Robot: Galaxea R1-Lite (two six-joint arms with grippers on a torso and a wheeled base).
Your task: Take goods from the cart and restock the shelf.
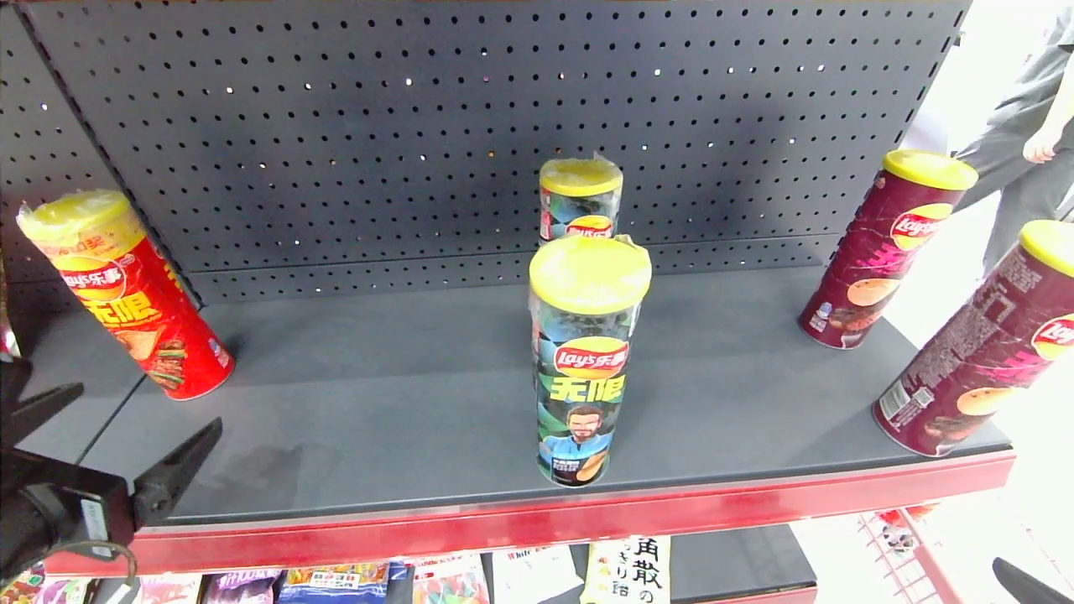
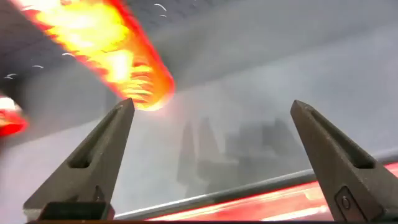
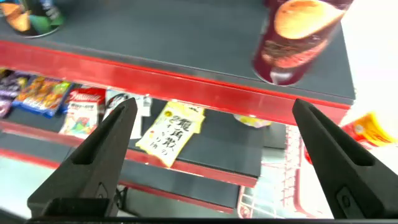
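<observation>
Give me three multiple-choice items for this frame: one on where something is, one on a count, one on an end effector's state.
1. Where on the shelf does the red chip can stand?
A. at the left side
B. in the centre
C. at the right edge
2. How many chip cans stand on the shelf?
A. three
B. five
C. seven
3. How is the left end effector?
A. shut on a can
B. open and empty
C. shut on nothing
Answers: 1 A, it is the leftmost can; 2 B, one red, two blue-green cans, two maroon cans; 3 B, its jaws stand wide apart with nothing between.
</observation>
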